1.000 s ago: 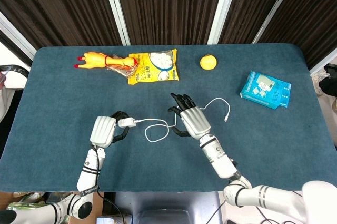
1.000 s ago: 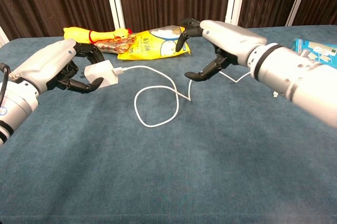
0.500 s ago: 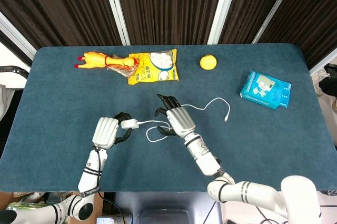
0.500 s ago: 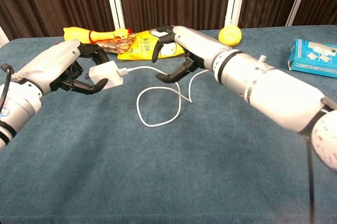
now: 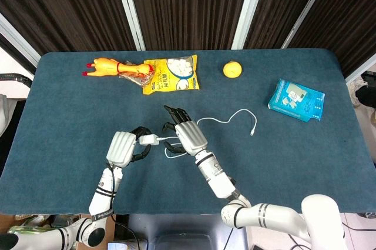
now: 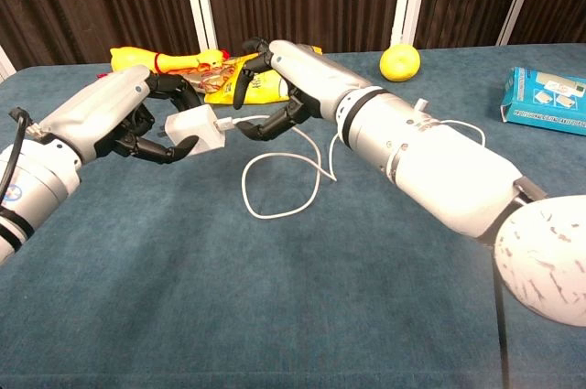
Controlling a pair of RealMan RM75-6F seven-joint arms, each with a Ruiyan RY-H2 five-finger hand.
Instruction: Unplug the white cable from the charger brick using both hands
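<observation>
Chest view: my left hand (image 6: 124,119) grips the white charger brick (image 6: 195,126) just above the blue table (image 6: 183,297), its white cable (image 6: 279,178) plugged in and looping across the cloth. My right hand (image 6: 279,82) hovers at the plug end, fingers (image 6: 261,128) curled near the cable; I cannot tell whether they pinch it. A yellow snack bag (image 5: 171,73) lies behind.

Your left hand (image 6: 128,124) gripped the small white square charger brick (image 6: 197,129), fingers curled around it. Your right hand (image 6: 279,73) hung just beside that brick, fingers spread and curved over its plug end, forearm stretched across toward it.
</observation>
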